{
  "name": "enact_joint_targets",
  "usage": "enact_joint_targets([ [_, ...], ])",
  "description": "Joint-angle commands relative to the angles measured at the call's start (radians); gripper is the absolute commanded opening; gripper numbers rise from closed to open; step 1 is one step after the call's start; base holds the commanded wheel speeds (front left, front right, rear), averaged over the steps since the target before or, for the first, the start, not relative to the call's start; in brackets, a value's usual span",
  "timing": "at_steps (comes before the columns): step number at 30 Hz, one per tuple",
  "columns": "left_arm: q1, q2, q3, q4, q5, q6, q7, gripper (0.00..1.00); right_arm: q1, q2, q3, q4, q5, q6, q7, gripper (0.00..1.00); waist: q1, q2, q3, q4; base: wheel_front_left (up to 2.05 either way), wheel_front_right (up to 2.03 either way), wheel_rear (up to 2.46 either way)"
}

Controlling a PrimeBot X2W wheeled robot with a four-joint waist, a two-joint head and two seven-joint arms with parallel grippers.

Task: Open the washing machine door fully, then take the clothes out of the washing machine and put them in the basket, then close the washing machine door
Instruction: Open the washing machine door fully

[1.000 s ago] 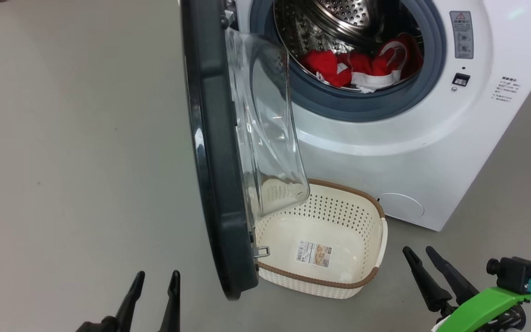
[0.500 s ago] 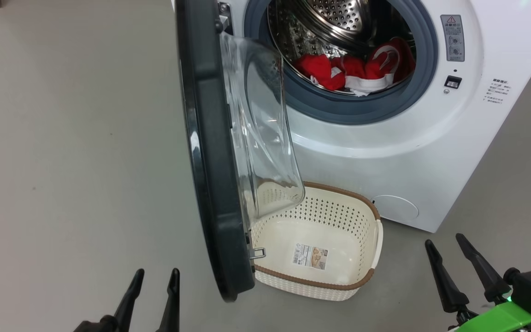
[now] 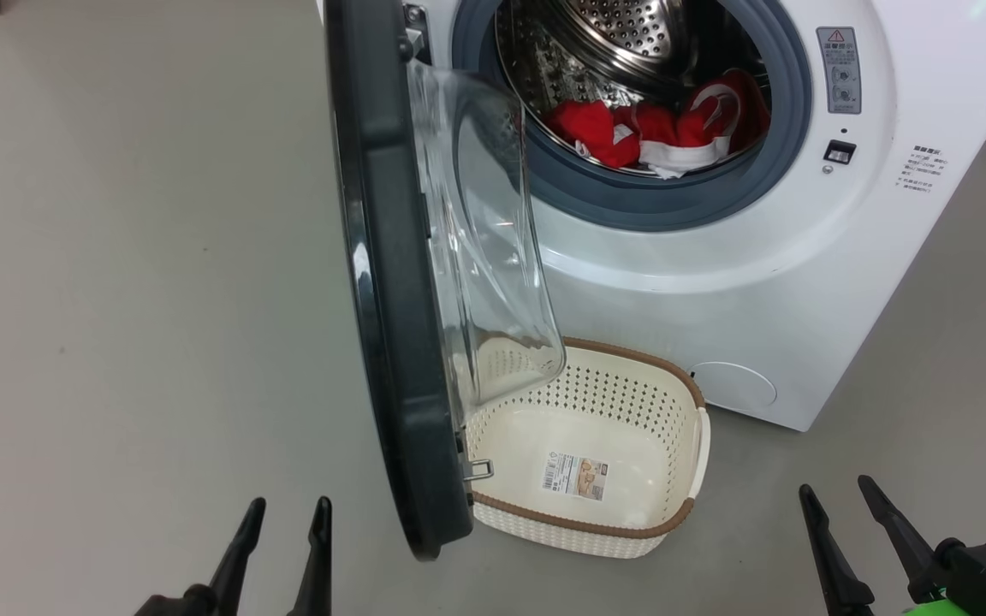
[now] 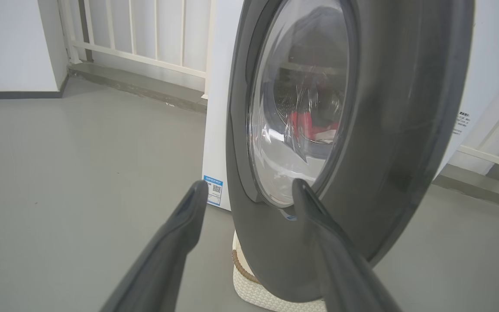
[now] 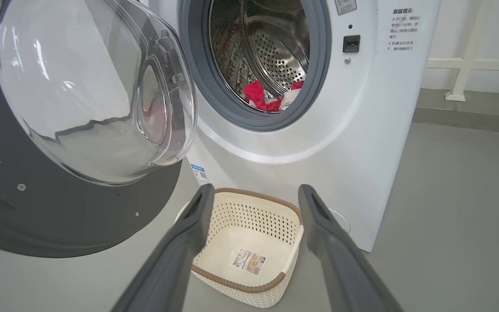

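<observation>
The washing machine door point(image 3: 390, 342) stands open on the left of the washing machine point(image 3: 715, 282). The red clothes point(image 3: 647, 133) lie in the drum point(image 3: 630, 34), far from me. The basket point(image 3: 698, 428) sits on the floor point(image 3: 116, 257) below the opening. My left gripper point(image 3: 289, 506) and right gripper point(image 3: 835, 488) are both spread wide, near me, touching nothing.
</observation>
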Motion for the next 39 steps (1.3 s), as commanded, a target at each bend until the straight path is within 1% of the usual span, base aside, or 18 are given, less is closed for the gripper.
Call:
enact_joint_targets([
  [1,-0.021,0.01,0.034,-0.022,0.012,-0.01,-0.009,1.0,-0.014,-0.014,0.013,-0.022,-0.015,0.007,-0.009,1.0,0.0,0.0,0.001,0.0,0.0,0.0,0.0],
  [6,-0.025,0.01,0.036,-0.019,0.013,-0.005,-0.009,1.0,-0.017,-0.015,0.012,-0.028,-0.025,0.007,-0.009,1.0,0.0,0.0,0.001,0.0,0.0,0.0,0.0],
  [7,-0.025,0.01,0.037,-0.019,0.012,-0.003,-0.009,0.82,-0.017,-0.014,0.011,-0.029,-0.025,0.007,-0.009,1.0,0.0,0.0,0.001,0.0,0.0,0.0,0.0],
  [8,-0.025,0.01,0.036,-0.017,0.01,-0.003,-0.009,0.22,-0.017,-0.013,0.011,-0.03,-0.026,0.007,-0.009,1.0,0.0,0.0,0.0,0.0,0.0,0.0,0.0],
  [9,-0.027,0.01,0.036,-0.017,0.008,-0.003,-0.009,0.0,-0.018,-0.013,0.012,-0.03,-0.026,0.007,-0.009,1.0,0.0,0.0,0.0,0.0,0.0,0.0,0.0],
  [12,-0.033,0.01,0.042,-0.029,0.004,-0.004,-0.009,0.0,-0.019,-0.012,0.015,-0.031,-0.027,0.007,-0.009,1.0,0.0,0.0,-0.003,-0.001,0.0,0.0,0.0],
  [15,-0.052,0.01,0.062,-0.076,-0.01,-0.005,-0.009,0.0,-0.021,-0.011,0.019,-0.031,-0.026,0.007,-0.009,1.0,0.0,0.0,-0.006,-0.002,0.0,0.0,0.0],
  [17,-0.069,0.01,0.075,-0.133,-0.015,-0.004,-0.009,0.0,-0.022,-0.009,0.021,-0.031,-0.026,0.007,-0.009,1.0,0.0,0.0,-0.007,-0.003,0.0,0.0,0.0],
  [20,-0.098,0.01,0.076,-0.253,-0.02,0.0,-0.009,0.0,-0.022,-0.009,0.023,-0.033,-0.026,0.007,-0.009,1.0,0.0,0.0,-0.007,-0.004,0.0,0.0,0.0],
  [24,-0.117,0.01,0.023,-0.407,-0.009,0.012,-0.009,0.0,-0.027,-0.009,0.026,-0.037,-0.028,0.007,-0.009,1.0,0.0,0.0,-0.004,-0.008,0.0,0.0,0.0],
  [28,-0.112,0.01,-0.09,-0.484,0.014,0.013,-0.009,0.0,-0.032,-0.008,0.029,-0.04,-0.029,0.007,-0.009,1.0,0.0,0.0,-0.001,-0.016,0.0,0.0,0.0],
  [30,-0.106,0.01,-0.159,-0.484,0.039,0.003,-0.009,0.0,-0.036,-0.009,0.03,-0.04,-0.03,0.007,-0.009,1.0,0.0,0.0,0.0,-0.02,0.0,0.0,0.0],
  [34,-0.083,0.01,-0.264,-0.418,0.012,-0.003,-0.009,0.0,-0.042,-0.007,0.032,-0.042,-0.032,0.007,-0.009,1.0,0.0,0.0,0.005,-0.029,0.0,0.0,0.0],
  [35,-0.077,0.01,-0.279,-0.396,-0.017,-0.003,-0.009,0.0,-0.043,-0.007,0.034,-0.042,-0.033,0.007,-0.009,1.0,0.0,0.0,0.006,-0.032,0.0,0.0,0.0],
  [37,-0.074,0.01,-0.296,-0.339,-0.03,-0.007,-0.009,0.0,-0.047,-0.006,0.038,-0.044,-0.033,0.007,-0.009,1.0,0.0,0.0,0.011,-0.038,0.0,0.0,0.0],
  [39,-0.073,0.01,-0.3,-0.283,-0.07,-0.011,-0.009,0.0,-0.05,-0.003,0.036,-0.043,-0.032,0.007,-0.009,1.0,0.0,0.0,0.015,-0.042,0.0,0.0,0.0],
])
